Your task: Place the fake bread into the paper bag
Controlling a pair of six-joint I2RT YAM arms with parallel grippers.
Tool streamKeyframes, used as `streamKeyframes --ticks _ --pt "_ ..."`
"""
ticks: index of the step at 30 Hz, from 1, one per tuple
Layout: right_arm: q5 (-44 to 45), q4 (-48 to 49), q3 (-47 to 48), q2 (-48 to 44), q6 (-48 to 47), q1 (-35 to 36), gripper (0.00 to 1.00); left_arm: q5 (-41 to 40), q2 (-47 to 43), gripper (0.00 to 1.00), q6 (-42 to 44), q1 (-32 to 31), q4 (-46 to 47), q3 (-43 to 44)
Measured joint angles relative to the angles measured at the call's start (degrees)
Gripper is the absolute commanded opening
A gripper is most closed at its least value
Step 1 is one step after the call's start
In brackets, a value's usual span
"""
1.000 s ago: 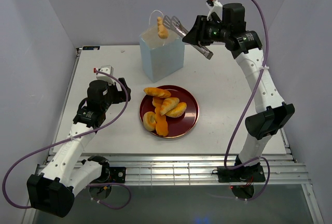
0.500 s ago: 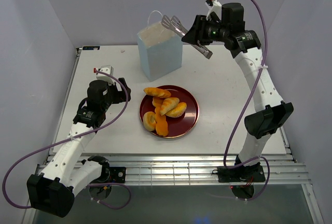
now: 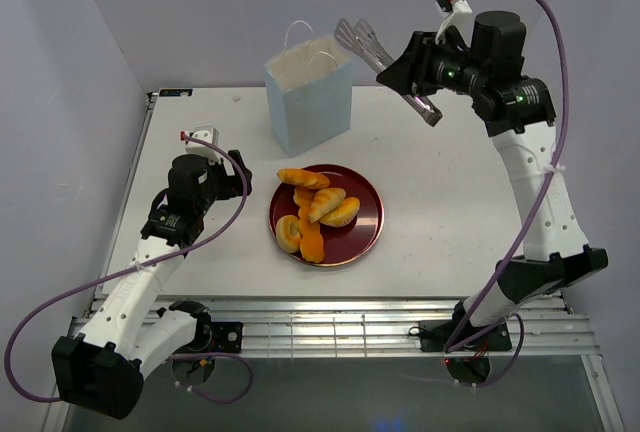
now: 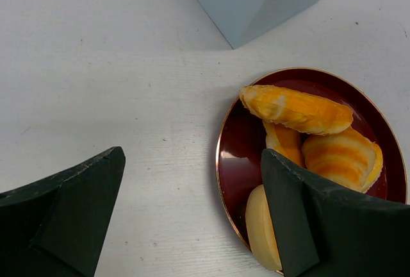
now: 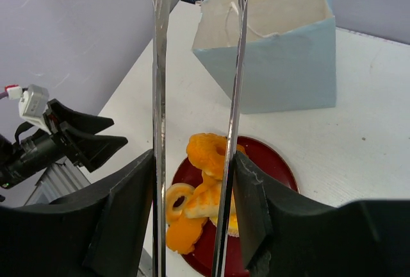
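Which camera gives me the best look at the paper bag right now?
Top external: the whole paper bag stands upright behind the plate, open mouth and handles visible. Right wrist shows its mouth and front wall, but the tongs cross it. Left wrist catches only a bottom corner.

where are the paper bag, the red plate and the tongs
paper bag (image 3: 314,112), top view, pale blue front wall
dark red plate (image 3: 370,218), top view, bare right side
metal tongs (image 3: 365,42), top view, blades near the tips
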Motion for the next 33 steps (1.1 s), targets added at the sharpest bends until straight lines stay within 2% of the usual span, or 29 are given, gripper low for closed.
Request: streamKeyframes --ticks 3,12,20,26,33 --pt "-0.3 0.6 -7.5 -6.6 -1.0 0.0 0.54 -0.1 0.0 0.97 0.0 0.0 0.0 0.0" --pt "-0.5 2.7 -40.5 -24.9 -2.4 0.2 0.54 -0.6 0.5 0.97 0.1 0.0 0.0 0.0" --pt "-0.5 4.3 -61.4 -37.3 -2.5 0.2 0.54 -0.9 0.5 0.97 0.1 0.0 0.0 0.0" --pt "-0.8 8.1 -74.4 -41.2 -0.4 0.2 0.54 -1.1 0.5 0.98 0.1 0.0 0.0 0.0" --pt "-0.9 11.6 -81.0 -41.4 1.8 0.2 0.55 -1.2 0.5 0.98 0.1 0.0 0.0 0.0"
